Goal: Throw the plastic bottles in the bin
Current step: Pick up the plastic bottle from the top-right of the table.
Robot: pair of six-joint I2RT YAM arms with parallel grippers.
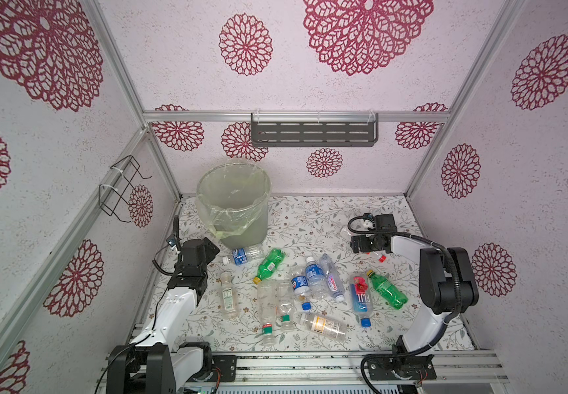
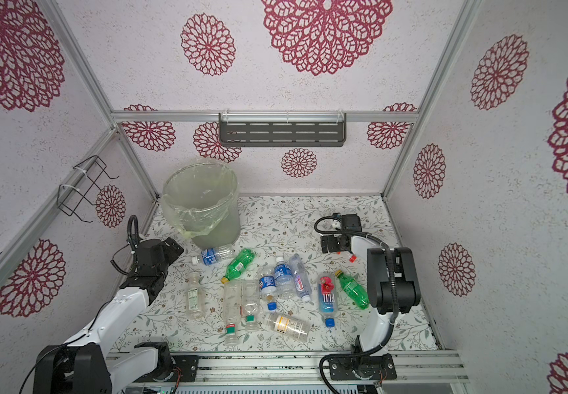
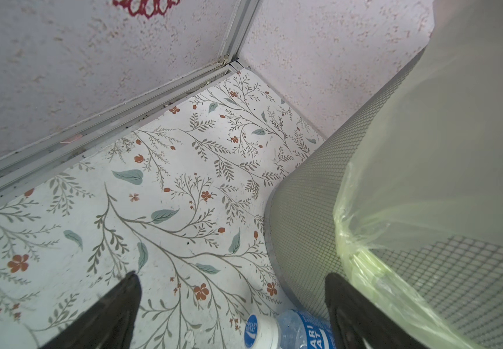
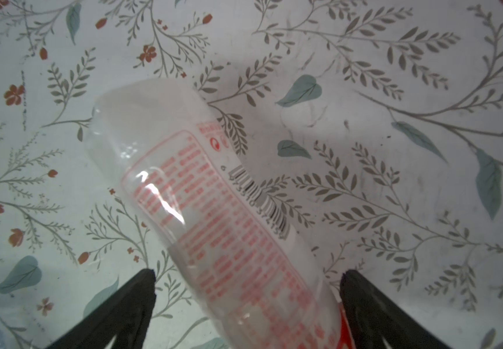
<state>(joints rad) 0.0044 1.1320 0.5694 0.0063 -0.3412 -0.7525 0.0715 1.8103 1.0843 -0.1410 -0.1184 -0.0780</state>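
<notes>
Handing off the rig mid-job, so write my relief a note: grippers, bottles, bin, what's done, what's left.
Left gripper: open, empty, low beside the bin, by the Pocari bottle lying near its base.
Right gripper: open, astride the red-print bottle on the table, not closed on it.
Other bottles: scattered mid-table, lying down.
Done: nothing; no bottle seen in the bin.
Left: bin them all, about a dozen.

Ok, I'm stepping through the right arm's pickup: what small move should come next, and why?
Probably close the right gripper on the clear red-printed bottle: its jaws stand open either side of it, and it lies ungripped on the table.
</notes>
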